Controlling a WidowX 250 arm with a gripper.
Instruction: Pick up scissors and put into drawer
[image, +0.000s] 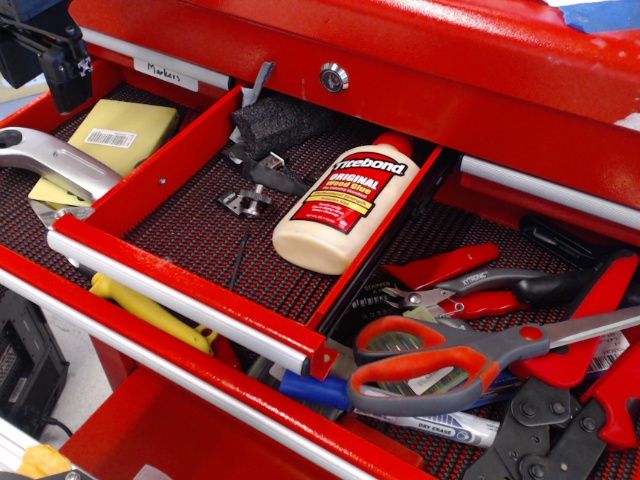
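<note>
The scissors (487, 352) have orange-red and grey loop handles and long silver blades. They lie flat on a pile of tools in the lower open drawer (200, 385) at the lower right, handles to the left and blades pointing right. The upper drawer (180, 292) is pulled out at the centre, with a black mesh liner. A black device at the top left corner looks like my gripper (55, 55). It is partly cut off by the frame edge, far from the scissors, and its fingers do not show clearly.
A Titebond glue bottle (345, 205), a black foam block (280, 120) and small metal parts lie in the upper drawer. Its left compartment holds a yellow pad (120, 135) and a silver tool (55, 165). Red-handled pliers (470, 285), crimpers (590, 330) and markers (430, 420) surround the scissors.
</note>
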